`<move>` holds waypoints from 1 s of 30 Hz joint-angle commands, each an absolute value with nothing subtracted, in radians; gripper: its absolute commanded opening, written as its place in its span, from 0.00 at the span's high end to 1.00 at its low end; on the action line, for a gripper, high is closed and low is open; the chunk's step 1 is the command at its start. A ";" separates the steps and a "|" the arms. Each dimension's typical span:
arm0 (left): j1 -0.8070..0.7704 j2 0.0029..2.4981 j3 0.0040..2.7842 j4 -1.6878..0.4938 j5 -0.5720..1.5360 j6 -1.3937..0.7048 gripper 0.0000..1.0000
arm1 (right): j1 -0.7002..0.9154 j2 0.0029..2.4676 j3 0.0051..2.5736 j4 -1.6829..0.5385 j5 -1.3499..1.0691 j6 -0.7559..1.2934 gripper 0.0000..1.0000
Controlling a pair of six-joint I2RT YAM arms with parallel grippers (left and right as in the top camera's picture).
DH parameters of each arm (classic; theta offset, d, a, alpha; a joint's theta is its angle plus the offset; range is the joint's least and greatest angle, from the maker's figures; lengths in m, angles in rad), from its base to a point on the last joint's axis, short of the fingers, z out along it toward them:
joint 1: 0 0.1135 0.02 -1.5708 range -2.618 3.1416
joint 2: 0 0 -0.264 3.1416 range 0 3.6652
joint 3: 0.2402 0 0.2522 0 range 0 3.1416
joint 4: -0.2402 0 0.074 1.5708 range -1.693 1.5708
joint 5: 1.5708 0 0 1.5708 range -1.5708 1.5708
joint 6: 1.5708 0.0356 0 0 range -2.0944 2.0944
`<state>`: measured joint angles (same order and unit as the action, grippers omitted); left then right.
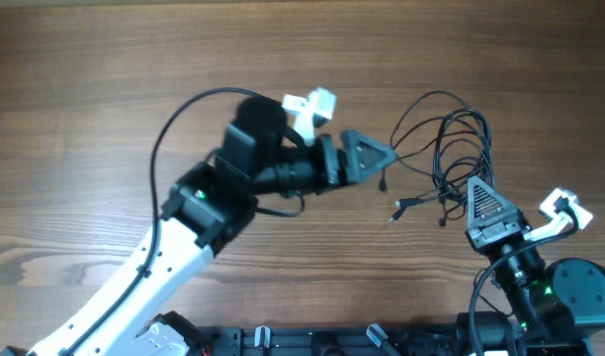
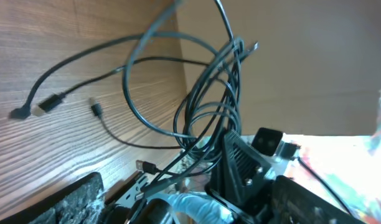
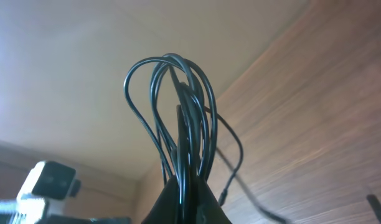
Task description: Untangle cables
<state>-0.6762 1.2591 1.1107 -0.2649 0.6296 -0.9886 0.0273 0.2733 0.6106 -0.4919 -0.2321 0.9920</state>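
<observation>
Cables (image 1: 446,163) clamped in right gripper (image 1: 478,186), left gripper (image 1: 387,155) spread.

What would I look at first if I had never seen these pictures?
Your eye would go first to the messy bunch of thin black cables, looping every which way on the right side of the wooden table. The right hand is pinched shut on that bunch, and the left hand sits open just beside the loops.

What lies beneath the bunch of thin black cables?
Bare brown wooden tabletop shows through loops of the thin black cables. The strands pinched inside the shut right gripper are hidden.
</observation>
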 commanded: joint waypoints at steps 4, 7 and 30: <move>-0.799 1.245 1.117 -0.224 0.419 -0.979 0.12 | 0.024 0.270 0.613 -0.425 -0.344 1.131 0.96; -0.826 1.249 1.117 -0.213 0.393 -0.979 0.13 | 0.024 0.270 0.613 -0.404 -0.437 1.198 0.96; -0.826 1.246 1.117 -0.073 0.404 -1.008 0.96 | 0.024 0.270 0.613 -0.524 -0.320 1.046 0.95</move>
<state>-0.8230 1.2591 1.1107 -0.0940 0.4046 -0.9848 0.0273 0.2733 0.6102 -0.4892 -0.4500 1.1366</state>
